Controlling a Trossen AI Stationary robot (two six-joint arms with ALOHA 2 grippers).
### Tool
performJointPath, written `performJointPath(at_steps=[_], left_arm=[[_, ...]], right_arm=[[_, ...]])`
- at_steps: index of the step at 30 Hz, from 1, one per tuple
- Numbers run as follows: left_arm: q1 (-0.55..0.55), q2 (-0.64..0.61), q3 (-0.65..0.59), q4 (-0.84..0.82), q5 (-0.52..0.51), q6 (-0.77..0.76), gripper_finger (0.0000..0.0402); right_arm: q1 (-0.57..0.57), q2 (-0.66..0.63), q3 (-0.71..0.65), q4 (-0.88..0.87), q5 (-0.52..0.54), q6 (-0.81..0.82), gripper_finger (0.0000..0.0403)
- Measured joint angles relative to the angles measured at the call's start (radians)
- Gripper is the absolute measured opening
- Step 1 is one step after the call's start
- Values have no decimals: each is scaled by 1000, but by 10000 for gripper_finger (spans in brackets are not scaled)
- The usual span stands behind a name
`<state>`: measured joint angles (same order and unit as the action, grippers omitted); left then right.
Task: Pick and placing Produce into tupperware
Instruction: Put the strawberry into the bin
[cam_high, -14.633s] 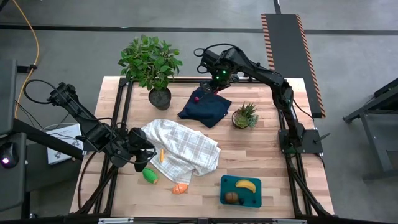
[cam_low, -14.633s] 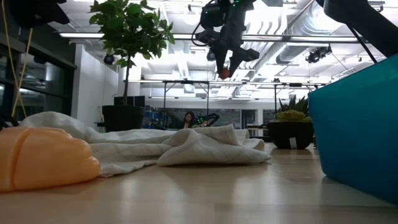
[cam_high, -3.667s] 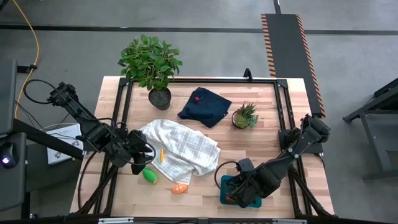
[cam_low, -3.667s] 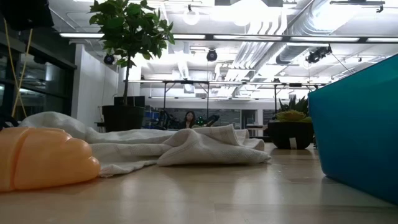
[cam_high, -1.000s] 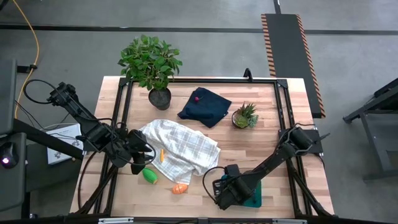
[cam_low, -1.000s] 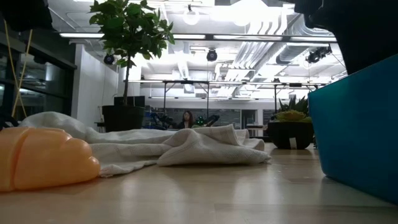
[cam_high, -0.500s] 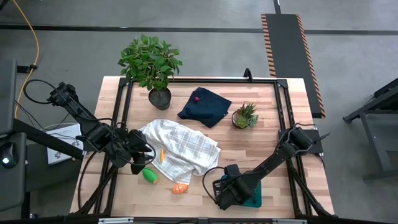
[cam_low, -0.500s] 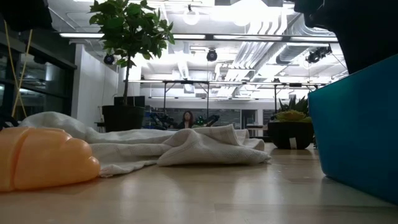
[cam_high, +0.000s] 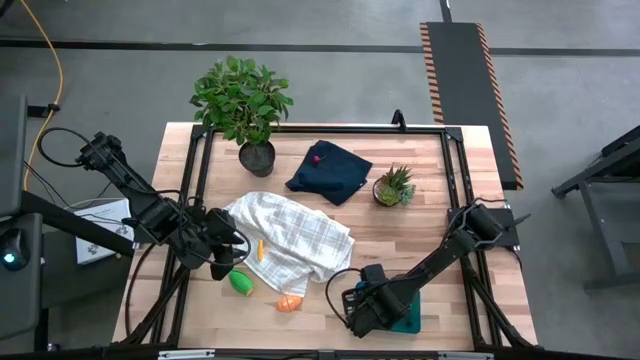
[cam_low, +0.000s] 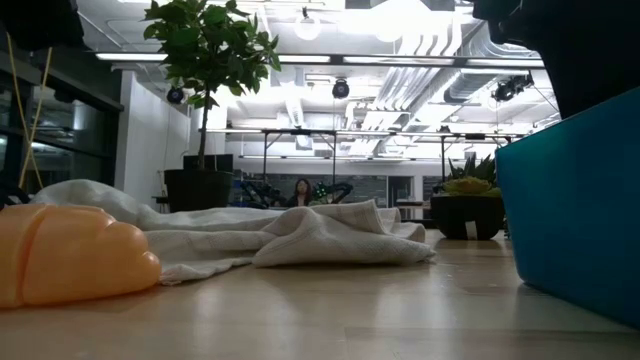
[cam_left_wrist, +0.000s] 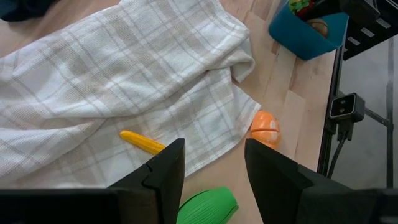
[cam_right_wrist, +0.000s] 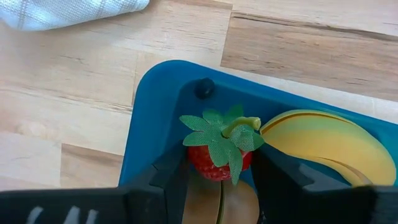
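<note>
Strawberry (cam_right_wrist: 217, 155) risk comes first: the right hand (cam_right_wrist: 219, 177), fingers closed on the berry and gripping it, hangs over the tupperware (cam_right_wrist: 155, 99) by the banana (cam_right_wrist: 323, 140), so a careless lift could drag it back onto the desk (cam_right_wrist: 74, 68).

From above, the right arm hides most of the tupperware (cam_high: 408, 318), so its contents cannot be seen.
</note>
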<state>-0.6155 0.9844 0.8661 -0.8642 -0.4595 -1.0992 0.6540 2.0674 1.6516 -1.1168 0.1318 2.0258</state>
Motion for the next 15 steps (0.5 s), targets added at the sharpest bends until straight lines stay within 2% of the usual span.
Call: performJointPath(at_steps=[6, 15], left_arm=[[0, 0, 0, 0, 0, 0, 156], [0, 0, 0, 0, 0, 1, 156]], right_arm=[[0, 0, 0, 7, 0, 0, 149], [0, 0, 0, 17, 1, -7, 186]])
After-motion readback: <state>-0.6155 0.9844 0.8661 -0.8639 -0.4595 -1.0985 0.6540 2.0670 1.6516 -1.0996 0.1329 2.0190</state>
